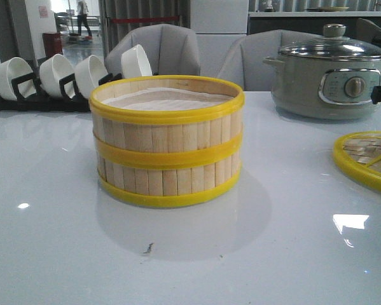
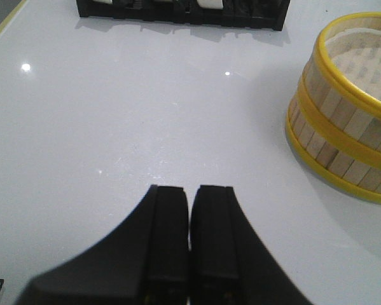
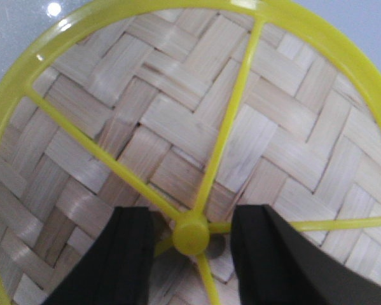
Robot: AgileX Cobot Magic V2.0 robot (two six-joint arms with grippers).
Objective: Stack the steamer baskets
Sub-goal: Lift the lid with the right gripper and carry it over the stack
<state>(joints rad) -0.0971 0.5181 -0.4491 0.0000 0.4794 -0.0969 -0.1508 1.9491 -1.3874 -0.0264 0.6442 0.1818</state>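
Two steamer baskets (image 1: 167, 143) stand stacked one on the other at the middle of the white table, with a white liner showing in the top one. The stack also shows in the left wrist view (image 2: 346, 121). My left gripper (image 2: 190, 190) is shut and empty, low over bare table to the left of the stack. The woven-bamboo lid (image 1: 368, 159) lies flat at the right edge of the table. My right gripper (image 3: 191, 219) is open just above the lid (image 3: 177, 114), its fingers on either side of the yellow centre knob (image 3: 191, 233) without touching it.
A black rack with white bowls (image 1: 50, 79) stands at the back left. A grey-green electric pot with a glass lid (image 1: 330, 73) stands at the back right. Grey chairs are behind the table.
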